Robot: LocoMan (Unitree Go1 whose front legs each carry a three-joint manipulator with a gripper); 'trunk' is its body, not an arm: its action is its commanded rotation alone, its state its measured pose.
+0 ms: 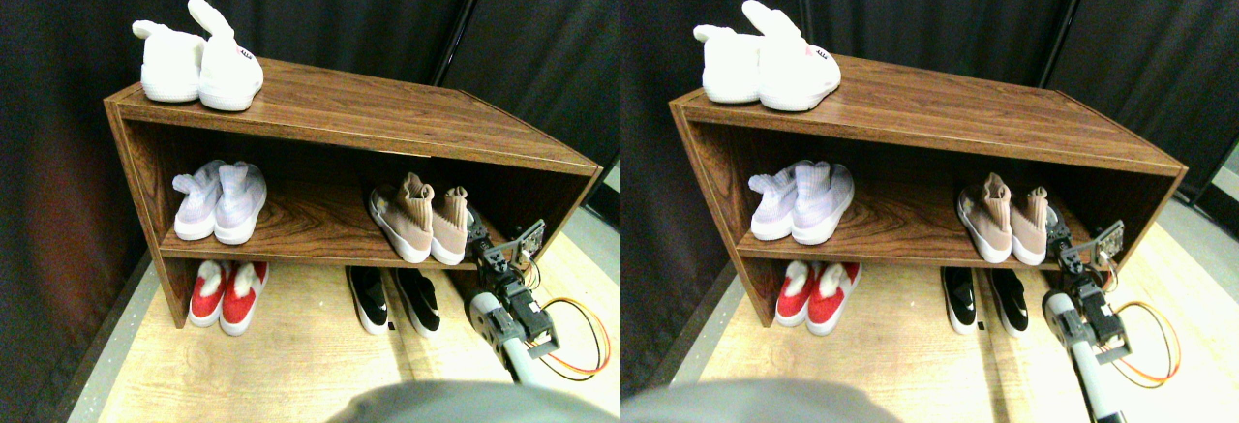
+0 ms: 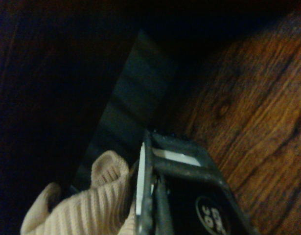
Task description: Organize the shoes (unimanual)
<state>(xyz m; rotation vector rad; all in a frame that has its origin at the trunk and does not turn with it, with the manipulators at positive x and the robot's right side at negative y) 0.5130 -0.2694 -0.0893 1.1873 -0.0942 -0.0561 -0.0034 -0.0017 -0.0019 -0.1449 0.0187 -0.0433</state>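
Observation:
Two tan knit sock sneakers (image 1: 418, 218) with white soles stand side by side at the right end of the middle shelf, heels toward me. My right gripper (image 1: 477, 239) reaches in from the lower right and sits at the shelf's front edge, right beside the right tan shoe. In the wrist view the tan ribbed collar (image 2: 99, 196) lies against the side of the dark jaw frame, with the shelf's wood grain behind. A pair of black slip-ons (image 1: 392, 299) with white marks stands on the floor under that shelf.
The brown wooden rack (image 1: 387, 113) carries white bunny slippers (image 1: 198, 60) on top at the left. Lavender sneakers (image 1: 221, 200) stand at the left of the middle shelf, red slippers (image 1: 227, 292) below them on the floor. Orange and yellow cables (image 1: 581, 346) loop by the arm.

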